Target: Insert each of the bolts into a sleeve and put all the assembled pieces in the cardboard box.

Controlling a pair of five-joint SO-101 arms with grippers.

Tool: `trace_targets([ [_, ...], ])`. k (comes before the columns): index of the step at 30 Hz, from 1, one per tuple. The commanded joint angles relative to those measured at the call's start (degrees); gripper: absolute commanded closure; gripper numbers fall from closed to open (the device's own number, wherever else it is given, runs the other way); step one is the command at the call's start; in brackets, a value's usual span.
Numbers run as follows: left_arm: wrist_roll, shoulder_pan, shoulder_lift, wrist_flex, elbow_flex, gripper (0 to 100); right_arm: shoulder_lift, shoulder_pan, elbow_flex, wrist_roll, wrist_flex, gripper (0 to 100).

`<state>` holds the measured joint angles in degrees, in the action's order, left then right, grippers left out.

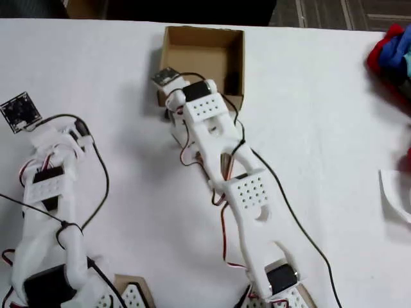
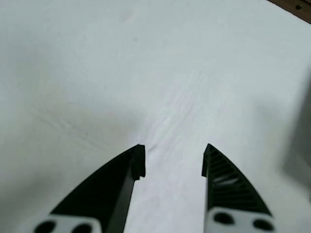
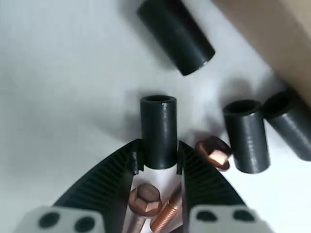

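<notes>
My right gripper (image 3: 157,162) is shut on a black sleeve (image 3: 158,131) that stands upright on the table, a fingertip pressed to each side. Three more black sleeves are near it: one lying (image 3: 175,36), two side by side (image 3: 246,136) (image 3: 291,126). A copper bolt (image 3: 214,153) lies just beside the held sleeve, and two more bolts (image 3: 144,199) (image 3: 165,213) lie between the fingers, nearer the wrist. The cardboard box (image 1: 202,54) sits at the back of the table, with the right arm (image 1: 205,106) at its front left corner. My left gripper (image 2: 172,160) hangs open over bare table.
The left arm (image 1: 48,179) is at the table's left side, well apart from the box. The box wall (image 3: 272,39) runs close behind the sleeves. Coloured cloth (image 1: 392,51) and a white object (image 1: 395,192) lie at the right edge.
</notes>
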<state>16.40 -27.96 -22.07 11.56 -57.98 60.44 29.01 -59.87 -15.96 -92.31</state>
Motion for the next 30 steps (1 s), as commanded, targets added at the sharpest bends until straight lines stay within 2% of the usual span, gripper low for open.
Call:
trace_targets([
  [1, -0.26, 0.53, -0.18, -0.79, 0.57, 79, -5.05, -0.40, -2.81, 0.53, 1.10, 90.9],
  [6, -0.26, 0.53, -0.18, -0.79, 0.57, 79, -5.05, -0.48, -2.37, 0.53, -1.10, 89.6],
  [10, -0.26, 0.53, -0.18, -0.79, 0.57, 79, -5.05, -0.48, -2.64, 0.53, -1.45, 82.7],
  [15, -0.26, 0.53, -0.18, -0.79, 0.57, 79, -5.41, 0.48, -2.81, -3.08, 0.57, 85.4],
  [24, -0.26, 0.53, -0.18, -0.79, 0.57, 79, -3.30, 1.80, -2.81, -3.43, 6.11, 85.4],
  [30, -0.26, 0.53, -0.18, -0.79, 0.57, 79, 0.66, 1.19, -2.81, -3.43, 5.93, 85.6],
])
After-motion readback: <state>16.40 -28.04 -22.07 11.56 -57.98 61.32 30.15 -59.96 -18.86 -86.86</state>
